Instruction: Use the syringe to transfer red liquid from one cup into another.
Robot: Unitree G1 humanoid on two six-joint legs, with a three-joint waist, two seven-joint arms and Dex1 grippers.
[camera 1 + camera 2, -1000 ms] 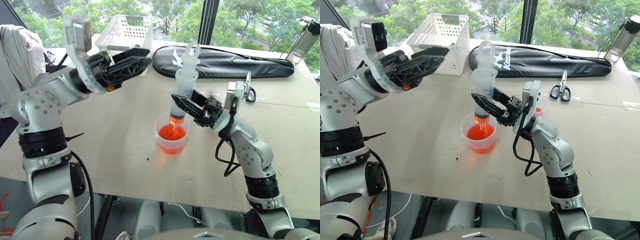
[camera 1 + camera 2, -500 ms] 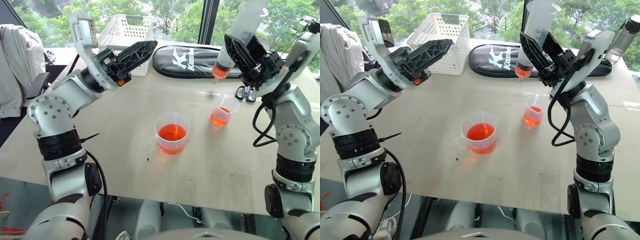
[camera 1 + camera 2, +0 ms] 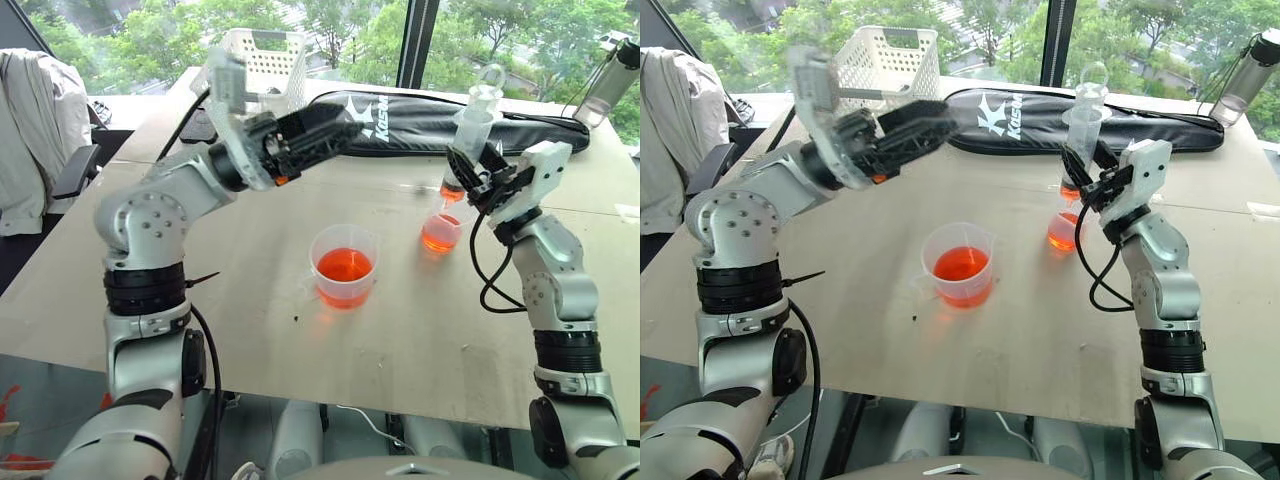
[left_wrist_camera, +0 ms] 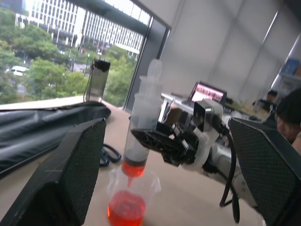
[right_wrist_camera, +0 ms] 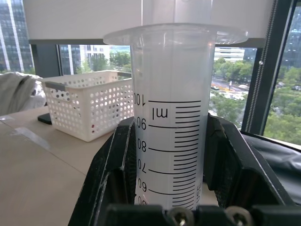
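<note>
The wooden table [image 3: 230,300] carries all the things. At its far side lies a long black bag [image 3: 430,125], and to the left of the bag stands a white perforated basket [image 3: 262,62]. A pair of scissors [image 4: 109,154] lies on the table beyond the small cup, as the left wrist view shows.

The left gripper [image 3: 335,125] hangs in the air above the table, left of the syringe and well apart from it. It points toward the right arm, its two black fingers [image 4: 70,174] stand wide apart and nothing is between them.

The large measuring cup [image 3: 344,264] stands near the middle of the table, with red liquid [image 3: 344,266] in its lower part. It is apart from both grippers, between them and nearer to the robot.

The right gripper [image 3: 468,175] is closed around the barrel of the syringe [image 3: 468,135] and holds it almost upright, slightly tilted, with the plunger ring at the top and the nozzle pointing down. In the right wrist view the black fingers [image 5: 117,165] press against both sides of the barrel, on the printed scale. A little red liquid is in the bottom of the barrel.

The small cup [image 3: 441,231] stands on the table right of the large cup, directly under the nozzle. It also holds some red liquid. The nozzle is just above its rim.
</note>
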